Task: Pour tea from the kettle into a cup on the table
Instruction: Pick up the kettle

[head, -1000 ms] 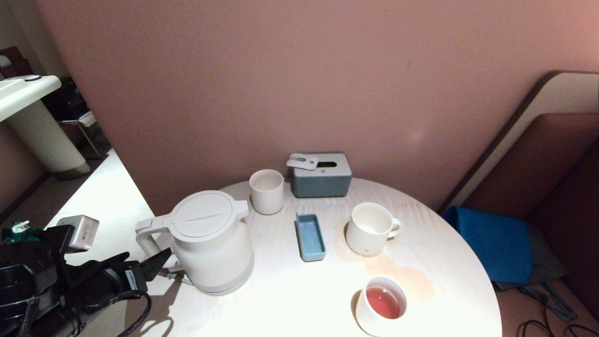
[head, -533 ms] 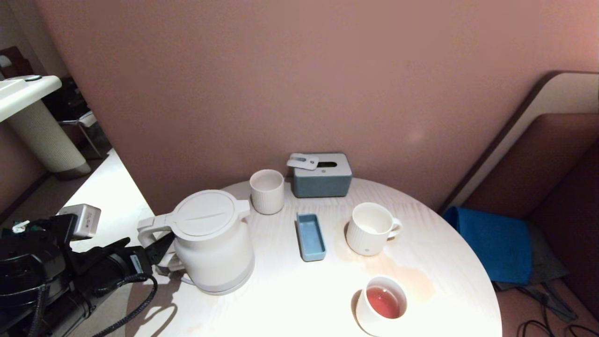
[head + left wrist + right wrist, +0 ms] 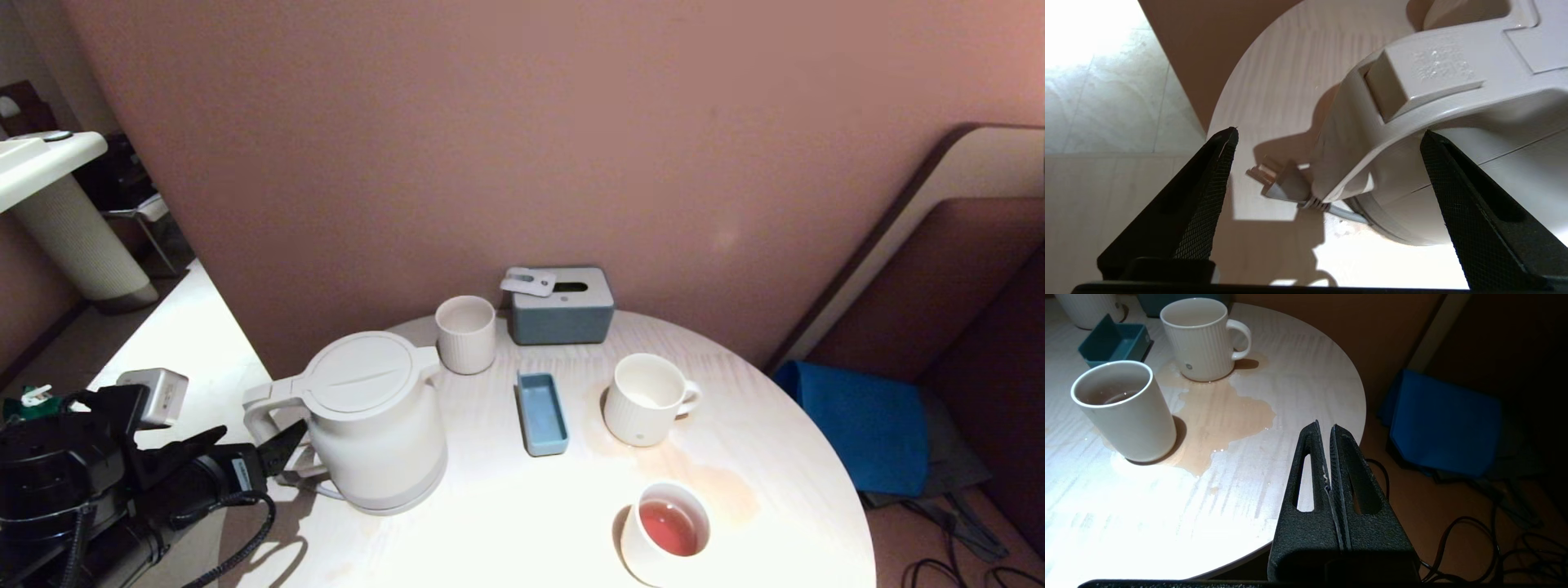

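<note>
Left pincer (image 3: 249, 447) is sitting spread around the kettle (image 3: 371, 420) handle at the tabletop (image 3: 522, 506) left edge, right pincer (image 3: 1327, 435) pressed together and idle; risk: loose plug (image 3: 1280, 185) snagging, or more tea spilling beside the mug (image 3: 645, 398)

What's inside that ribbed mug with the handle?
The cup looks nearly empty: pale inner walls show, with no red tea like the plain cup holds. Its rim hides the near part of the bottom in both views.
</note>
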Motion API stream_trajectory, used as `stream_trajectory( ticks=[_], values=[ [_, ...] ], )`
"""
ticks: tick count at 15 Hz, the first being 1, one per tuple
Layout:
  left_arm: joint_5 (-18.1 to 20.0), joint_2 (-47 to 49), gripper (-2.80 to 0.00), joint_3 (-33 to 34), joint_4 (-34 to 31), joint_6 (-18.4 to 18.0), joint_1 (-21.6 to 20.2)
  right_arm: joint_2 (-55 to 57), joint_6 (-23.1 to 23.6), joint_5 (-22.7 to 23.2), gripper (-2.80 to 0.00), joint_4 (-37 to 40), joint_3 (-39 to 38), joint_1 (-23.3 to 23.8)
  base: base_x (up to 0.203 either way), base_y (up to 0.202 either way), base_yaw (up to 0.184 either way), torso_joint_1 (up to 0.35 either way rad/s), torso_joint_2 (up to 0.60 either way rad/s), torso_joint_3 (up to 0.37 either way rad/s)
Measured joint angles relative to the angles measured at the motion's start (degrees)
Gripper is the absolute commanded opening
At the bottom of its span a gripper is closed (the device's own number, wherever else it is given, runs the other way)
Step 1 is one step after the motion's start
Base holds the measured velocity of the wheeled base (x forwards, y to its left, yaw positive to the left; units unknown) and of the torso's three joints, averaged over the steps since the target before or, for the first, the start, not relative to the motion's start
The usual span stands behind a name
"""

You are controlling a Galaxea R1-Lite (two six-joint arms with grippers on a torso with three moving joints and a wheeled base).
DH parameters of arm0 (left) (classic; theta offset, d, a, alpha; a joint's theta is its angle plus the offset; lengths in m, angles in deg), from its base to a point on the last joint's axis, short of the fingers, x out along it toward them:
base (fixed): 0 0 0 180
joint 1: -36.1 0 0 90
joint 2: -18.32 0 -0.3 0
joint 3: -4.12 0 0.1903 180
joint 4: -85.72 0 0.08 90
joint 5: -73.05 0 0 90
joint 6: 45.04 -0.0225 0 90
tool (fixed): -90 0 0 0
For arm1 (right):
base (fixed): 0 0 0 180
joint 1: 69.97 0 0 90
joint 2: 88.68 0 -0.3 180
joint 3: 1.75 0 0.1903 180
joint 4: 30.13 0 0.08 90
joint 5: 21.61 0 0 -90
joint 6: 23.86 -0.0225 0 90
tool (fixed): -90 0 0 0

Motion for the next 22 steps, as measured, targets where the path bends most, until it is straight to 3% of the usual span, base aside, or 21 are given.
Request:
stream_trajectory(
  ticks=[3,9,22],
  values=[
    [0.0,1.0,0.00,-0.3,1.3,-0.3,-1.7,0.0,0.0,0.0,-2.80,0.0,0.0,0.0,0.000,0.000,0.000,0.000,0.00,0.000],
    [-0.1,8.1,0.00,3.4,16.1,-1.4,-2.2,0.0,0.0,0.0,-2.80,0.0,0.0,0.0,0.000,0.000,0.000,0.000,0.00,0.000],
    [-0.2,11.3,0.00,2.0,16.3,-1.6,-2.8,0.0,0.0,0.0,-2.80,0.0,0.0,0.0,0.000,0.000,0.000,0.000,0.00,0.000]
  ],
)
